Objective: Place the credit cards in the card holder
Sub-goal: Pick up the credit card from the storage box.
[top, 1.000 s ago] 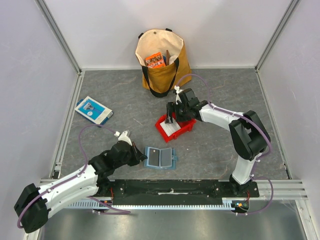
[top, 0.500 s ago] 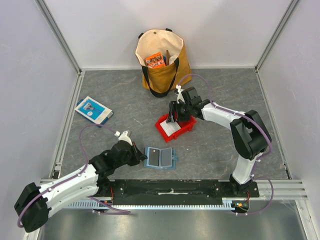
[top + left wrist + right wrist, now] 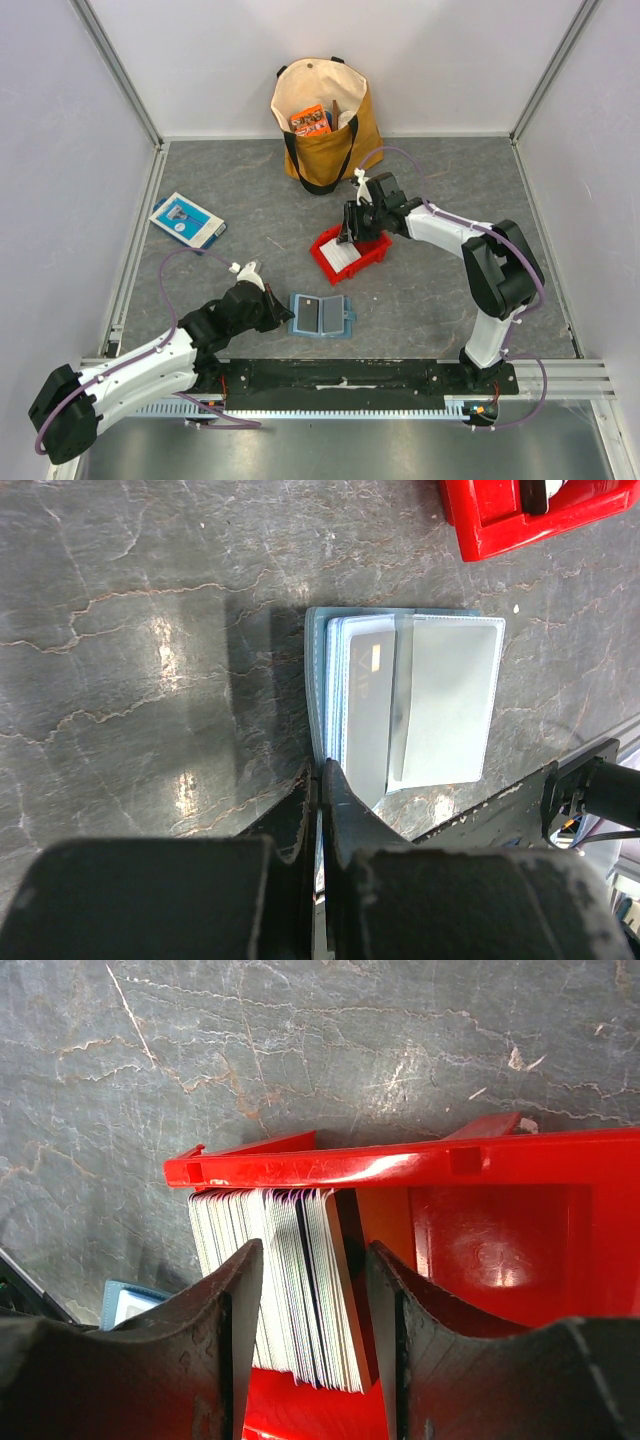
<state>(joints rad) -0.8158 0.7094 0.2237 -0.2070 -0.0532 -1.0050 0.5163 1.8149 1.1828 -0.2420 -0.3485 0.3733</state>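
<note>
**Entry: both arms at their stations, cards in the bin**

Grey marbled bench [image 3: 430, 290] inside a white-walled enclosure; a tan tote bag [image 3: 322, 120] with black handles stands at the back wall.

- Far left: a flat blue-and-white box [image 3: 186, 220] lies alone, well apart from everything else.
- Left end effector [image 3: 285, 315]: low over the bench. In the wrist view its fingers [image 3: 340, 800] are pressed together with only a hairline slit between them, tips touching the near edge of the card holder. Cannot tell whether any part of that edge is pinched between them.
- Card holder [image 3: 322, 315]: teal, lying open and flat near the front rail, just right of the left end effector. In the wrist view a grey card with a chip sits in one pocket panel, and the other panel is pale and plain.
- Red bin [image 3: 375, 252]: behind and to the right of the card holder, apart from it.
- Credit cards [image 3: 300, 1280]: stacked on edge inside the bin against one wall, pale ones with a brown one at the end.
- Right end effector [image 3: 312, 1250]: reaching down into the bin, jaws spread. One finger is over the middle of the stack, the other at its brown end; nothing is gripped.
</note>
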